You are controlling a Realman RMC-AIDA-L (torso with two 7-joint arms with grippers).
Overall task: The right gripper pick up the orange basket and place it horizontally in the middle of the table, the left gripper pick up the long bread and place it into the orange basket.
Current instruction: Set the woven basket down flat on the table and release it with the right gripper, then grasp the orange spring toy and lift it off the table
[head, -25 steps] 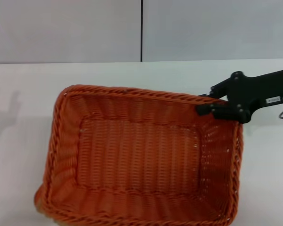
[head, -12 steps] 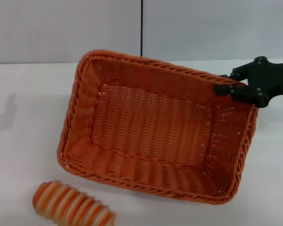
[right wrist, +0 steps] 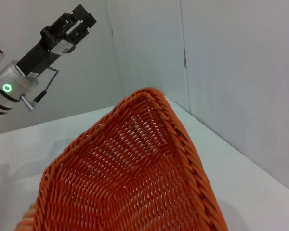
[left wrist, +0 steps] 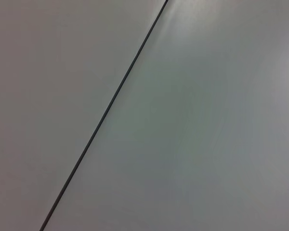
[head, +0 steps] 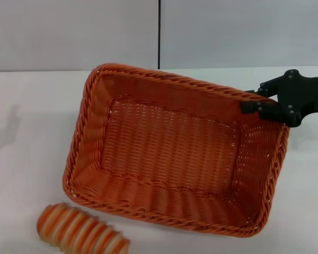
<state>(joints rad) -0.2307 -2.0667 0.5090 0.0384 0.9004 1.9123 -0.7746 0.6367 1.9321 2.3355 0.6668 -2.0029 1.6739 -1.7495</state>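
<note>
Centre of the head frame: large orange woven wicker basket (head: pixel 175 153) on the white tabletop (head: pixel 26 121), skewed. Black right gripper (head: pixel 259 108) clamps its upper-right rim, presumably to square it up. Striped orange-and-cream toy loaf (head: pixel 79 235) lies lower left, apart. Left gripper (right wrist: pixel 70 24) raised, parked; fingers unclear.

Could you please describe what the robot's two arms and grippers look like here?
The black right gripper has blocky jointed links with round bolts and a small white label. The black left gripper, seen from the right wrist, is angular, on a silver wrist ring with a green light and a wire loop.
</note>
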